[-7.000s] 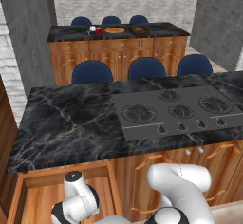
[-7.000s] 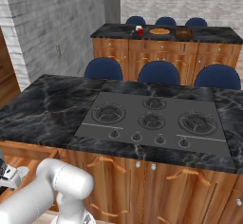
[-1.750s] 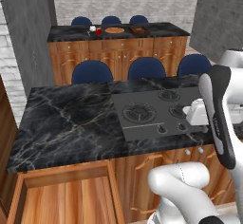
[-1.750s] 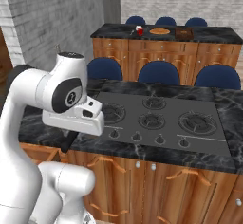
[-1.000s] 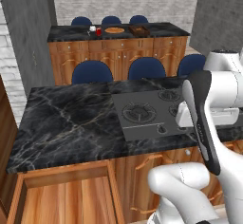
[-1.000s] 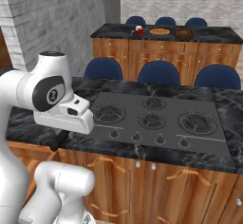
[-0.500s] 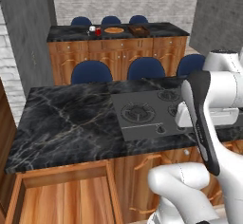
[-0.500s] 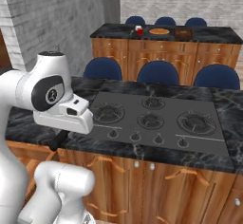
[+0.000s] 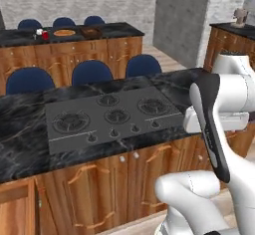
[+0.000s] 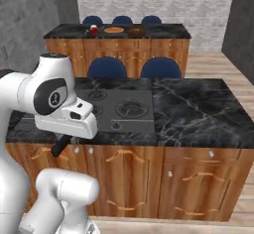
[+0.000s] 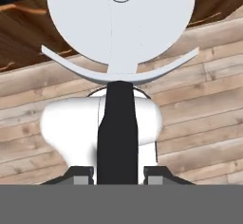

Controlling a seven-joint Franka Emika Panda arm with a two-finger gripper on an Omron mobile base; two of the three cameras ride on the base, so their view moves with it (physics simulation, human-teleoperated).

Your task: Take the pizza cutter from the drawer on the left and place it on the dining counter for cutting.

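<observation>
The gripper [image 11: 118,173] is closed tight on the pizza cutter [image 11: 121,28], w/ one small dark finger tip on each side of its thin black handle. In the hand view the handle runs up from 6 o'clock, and the big round pale wheel sits at 12 o'clock w/ a curved guard right under it. Behind the cutter are a wood plank floor and, at the top edge, some brown cabinet fronts. In the right base view the white arm bends over at about 9 o'clock, in front of the island [image 10: 198,114]. A short dark stick pokes out under the hand there, prob. the cutter's handle, but it is too small to be sure. So the cutter is up in the air in the hand, near the front edge of the island and well apart from the dining counter [image 10: 163,31]. The dining counter is far back, at 12 o'clock in the right base view and about 11 o'clock in the left base view. On it lie a pizza [image 10: 114,29] and a small red thing [image 10: 94,29] just beside it. Blue chairs [image 10: 106,68] stand between the 2 counters. The gas cooktop [image 9: 109,117] is set into the black marble island top, near the middle of the left base view.
</observation>
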